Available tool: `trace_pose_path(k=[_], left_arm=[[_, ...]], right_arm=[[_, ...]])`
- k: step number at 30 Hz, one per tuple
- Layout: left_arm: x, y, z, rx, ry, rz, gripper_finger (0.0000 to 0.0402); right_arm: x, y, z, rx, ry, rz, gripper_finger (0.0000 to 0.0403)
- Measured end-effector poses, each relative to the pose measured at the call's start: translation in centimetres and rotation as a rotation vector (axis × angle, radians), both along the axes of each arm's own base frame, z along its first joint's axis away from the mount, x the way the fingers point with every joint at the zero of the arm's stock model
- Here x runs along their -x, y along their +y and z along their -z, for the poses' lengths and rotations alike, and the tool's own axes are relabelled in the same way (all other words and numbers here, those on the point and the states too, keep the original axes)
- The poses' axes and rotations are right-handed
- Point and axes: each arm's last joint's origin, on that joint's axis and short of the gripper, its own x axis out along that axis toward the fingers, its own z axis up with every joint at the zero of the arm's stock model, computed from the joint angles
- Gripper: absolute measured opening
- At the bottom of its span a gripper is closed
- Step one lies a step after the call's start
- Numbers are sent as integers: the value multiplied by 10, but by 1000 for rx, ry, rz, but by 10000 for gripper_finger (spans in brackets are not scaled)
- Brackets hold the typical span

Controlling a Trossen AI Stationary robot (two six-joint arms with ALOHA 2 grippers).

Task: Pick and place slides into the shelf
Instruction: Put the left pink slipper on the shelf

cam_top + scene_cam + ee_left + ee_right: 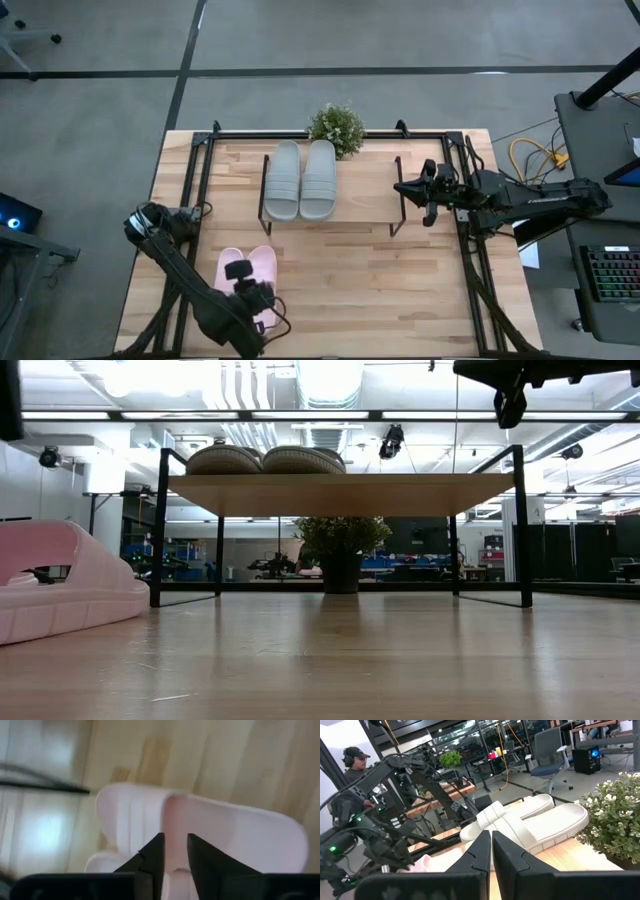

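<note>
Two pale pink slides (262, 262) lie side by side, soles down, on the near left part of the table; one shows in the low view (60, 585). My left gripper (252, 298) (175, 852) is in the air above them, its fingers closed to a narrow gap with nothing between them. The grey-green pair (300, 180) (265, 460) (530, 822) rests on the left half of the shelf (370, 205) (340, 493). My right gripper (408, 188) (491, 847) (510, 405) is shut and empty, in the air over the shelf's right end. My left gripper is above a pink slide with nothing between the two fingers, coming from above and pointing down. The slide's sole is on the table. The fingers themselves hide how far back the strap reaches.
A small potted plant (337, 128) (340, 550) stands at the far edge, behind the shelf. Black frame rails run along the table's left, right and far sides. The shelf's right half is bare plank. A person (352, 762) sits beyond the table.
</note>
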Motion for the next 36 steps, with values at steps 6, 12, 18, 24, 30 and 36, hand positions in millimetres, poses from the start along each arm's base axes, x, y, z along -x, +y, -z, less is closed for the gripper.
trace_pose_path(k=[6,12,18,24,30,36], left_arm=[[-6,-5,-6,32,-88,98,160],[-6,-4,7,8,-53,64,208],[-2,0,24,-94,47,-1,178],[-7,-6,44,-135,89,19,150],[-11,-8,62,-186,137,17,140],[-11,-7,77,-265,194,-6,139]], right_arm=[[0,0,2,7,25,3,9],[0,0,5,10,52,3,9],[0,0,5,10,51,3,9],[0,0,5,9,49,3,9],[0,0,5,9,47,3,9],[0,0,4,9,47,3,9]])
